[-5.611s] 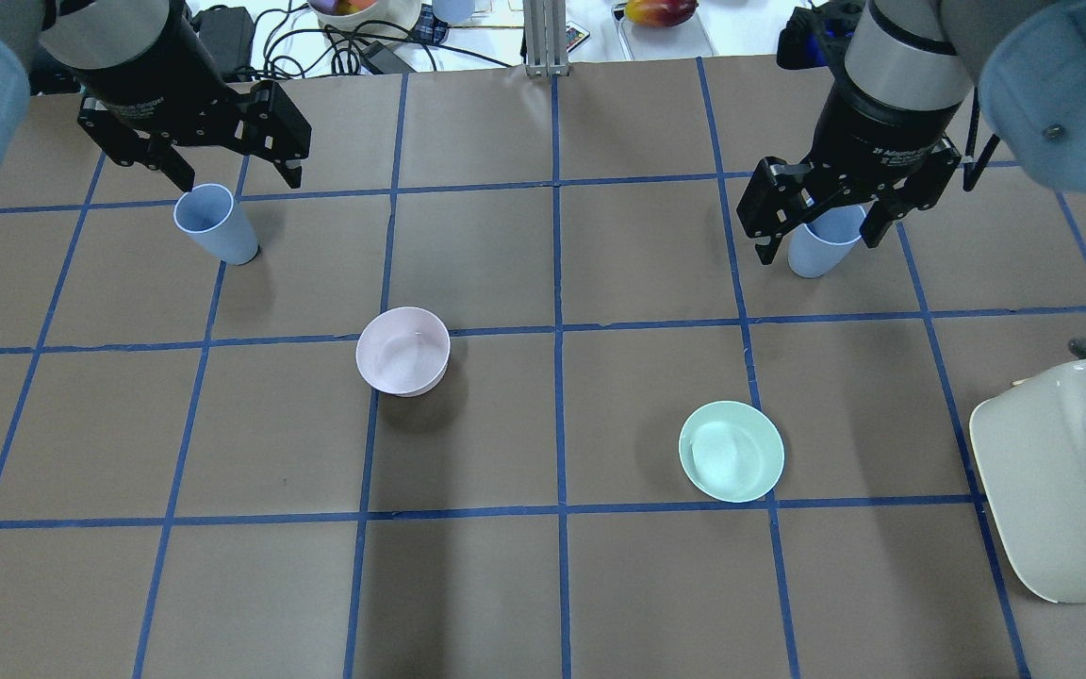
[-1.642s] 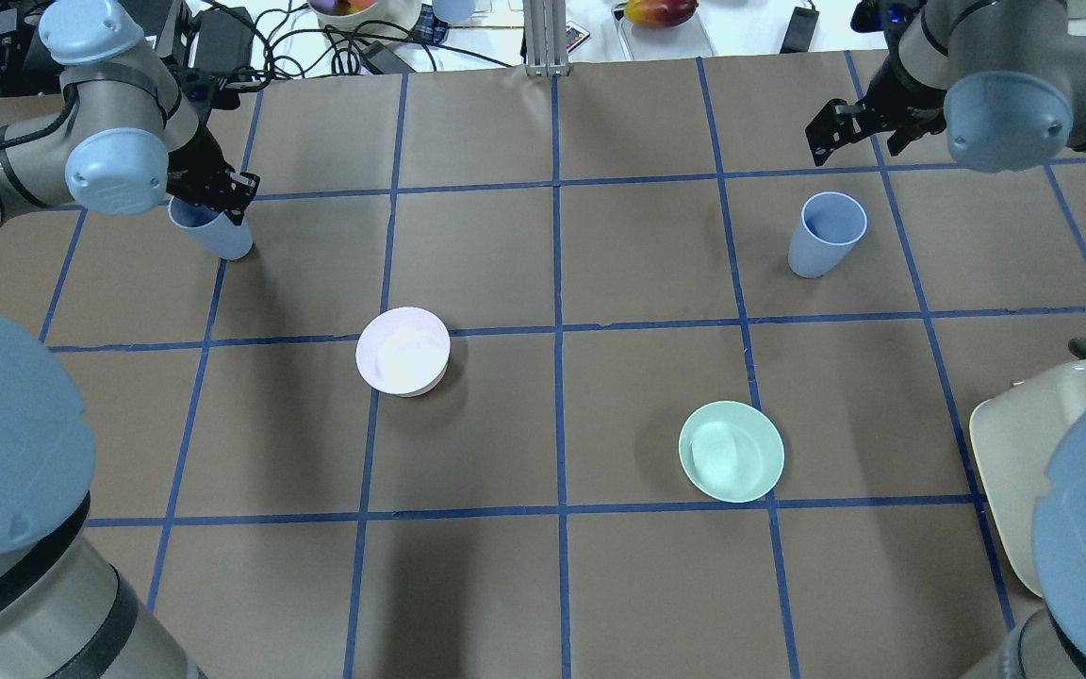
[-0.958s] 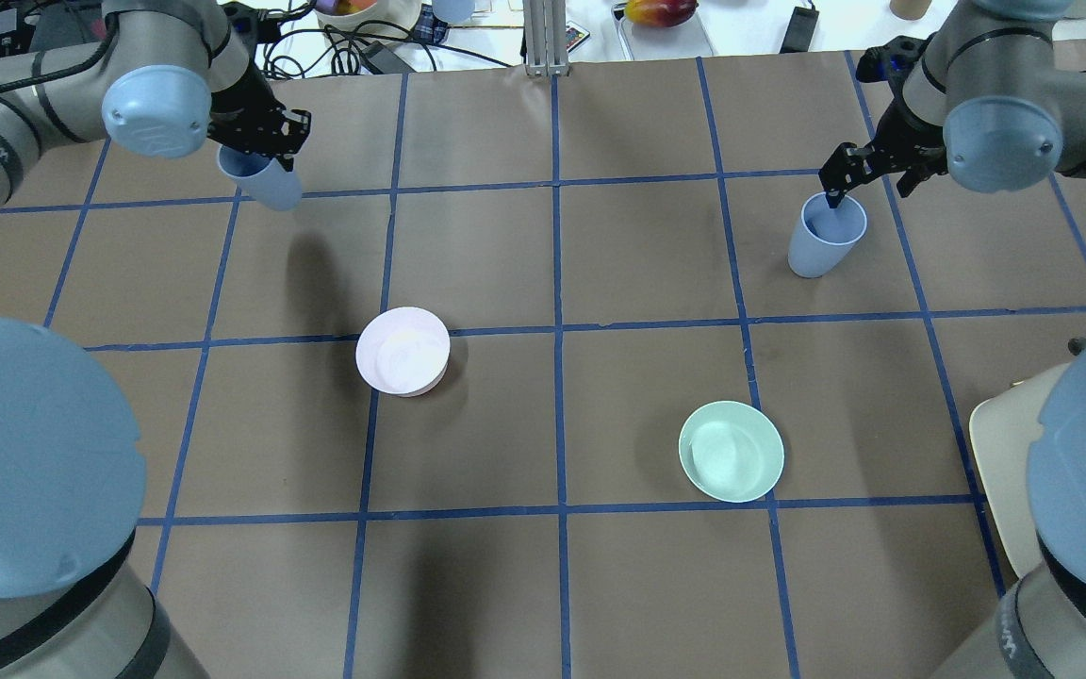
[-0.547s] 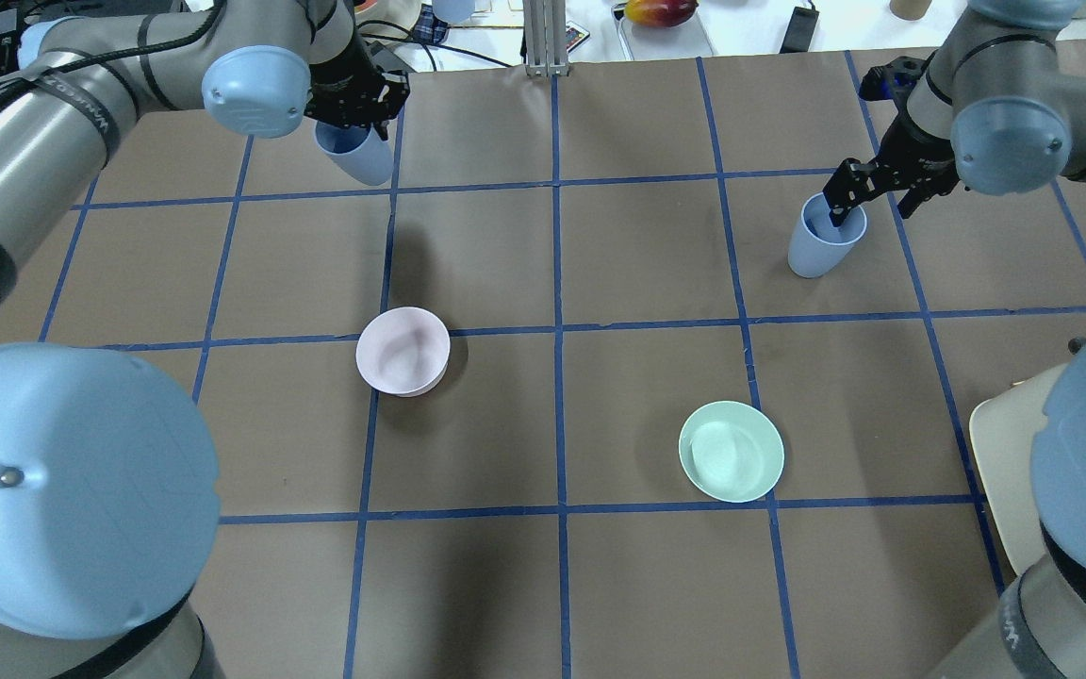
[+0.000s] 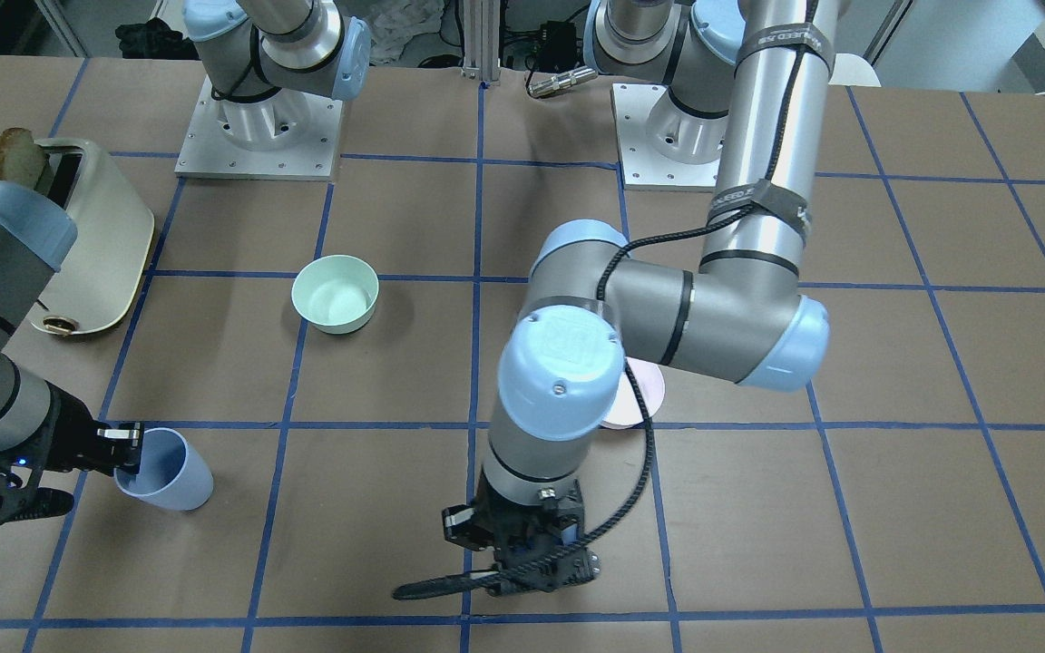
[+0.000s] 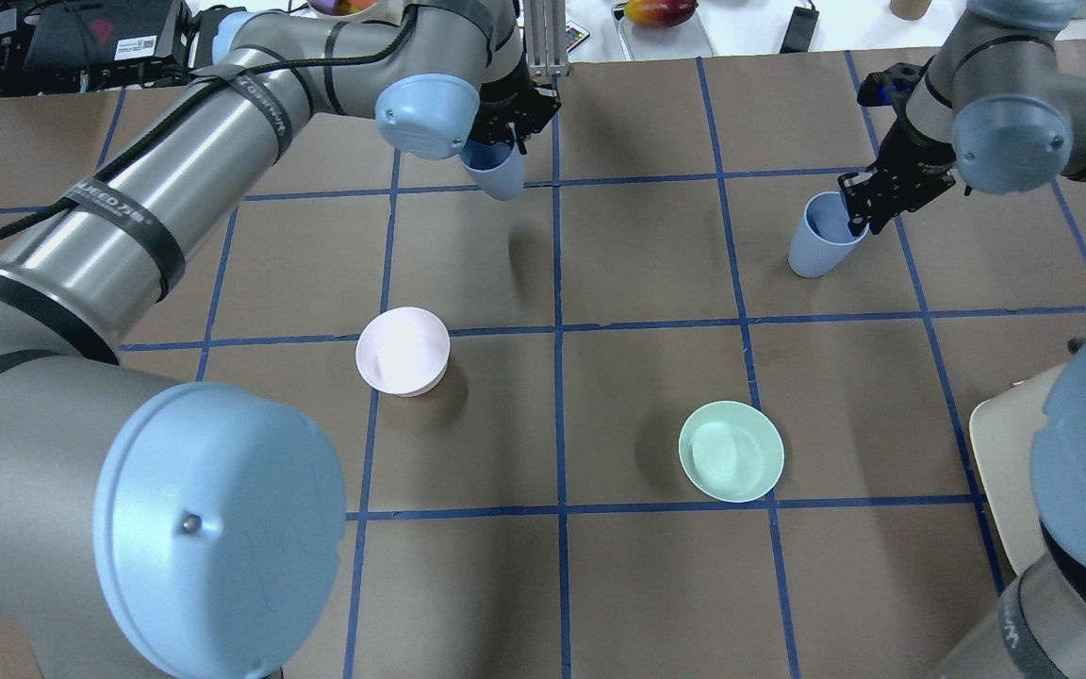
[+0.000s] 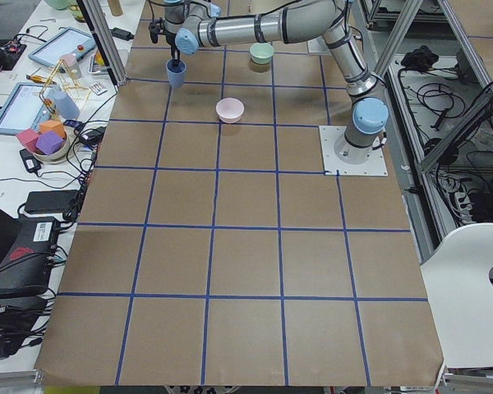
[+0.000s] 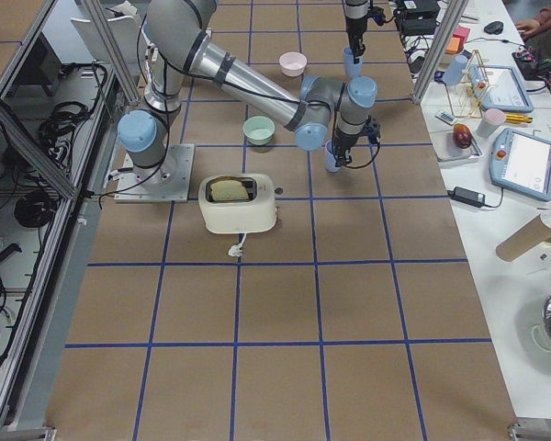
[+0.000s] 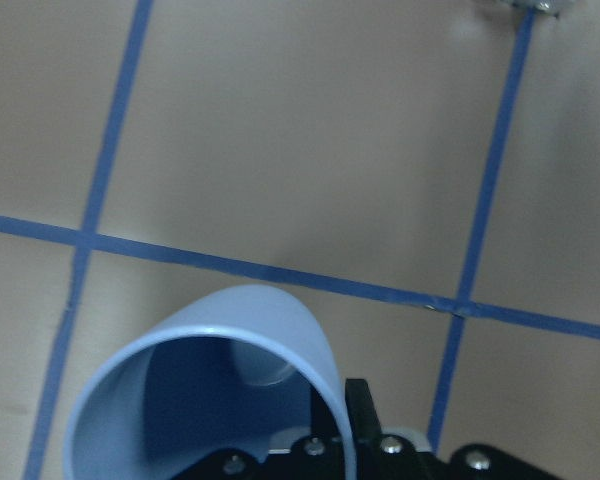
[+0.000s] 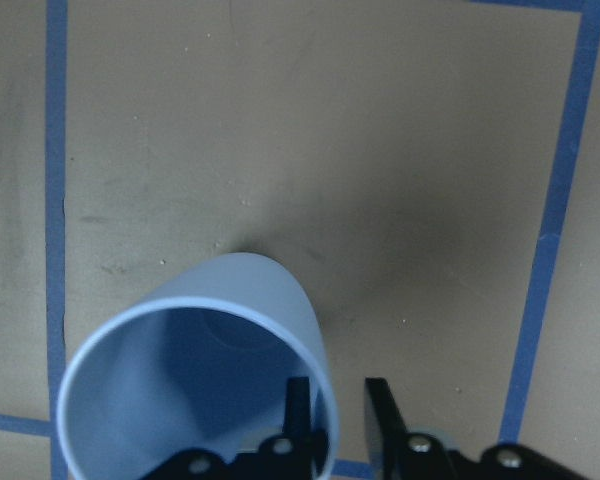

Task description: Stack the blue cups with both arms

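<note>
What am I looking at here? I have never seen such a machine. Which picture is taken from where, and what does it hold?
This robot has a left arm and a right arm on one table, each ending in a two-finger gripper. Two pictures look down on the table, one from behind the robot, one facing it; two come from the table's ends; two from cameras on the wrists. On the table stand a pink bowl, a mint-green bowl and a toaster. The left gripper holds one blue cup by its rim, up in the air. The right gripper has one finger inside the other blue cup and one outside, with a gap showing, so it looks open; that cup stands on the table.
</note>
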Robot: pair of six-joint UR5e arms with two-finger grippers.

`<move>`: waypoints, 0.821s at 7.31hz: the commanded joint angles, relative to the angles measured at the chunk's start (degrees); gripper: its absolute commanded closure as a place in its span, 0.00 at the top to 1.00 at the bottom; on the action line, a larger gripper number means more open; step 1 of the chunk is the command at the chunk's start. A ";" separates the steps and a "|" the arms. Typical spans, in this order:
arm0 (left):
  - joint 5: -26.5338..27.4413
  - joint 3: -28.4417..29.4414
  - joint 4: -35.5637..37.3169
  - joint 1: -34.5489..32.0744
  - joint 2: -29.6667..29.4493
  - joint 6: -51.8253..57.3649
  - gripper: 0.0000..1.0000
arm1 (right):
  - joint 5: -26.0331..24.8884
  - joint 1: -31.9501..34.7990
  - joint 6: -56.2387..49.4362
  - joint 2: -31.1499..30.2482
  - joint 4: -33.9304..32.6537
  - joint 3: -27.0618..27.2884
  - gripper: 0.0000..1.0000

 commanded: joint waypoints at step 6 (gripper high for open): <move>1.66 0.41 -2.17 -5.31 -3.27 0.82 0.00 | 0.26 0.61 1.03 -0.67 12.98 -9.44 0.00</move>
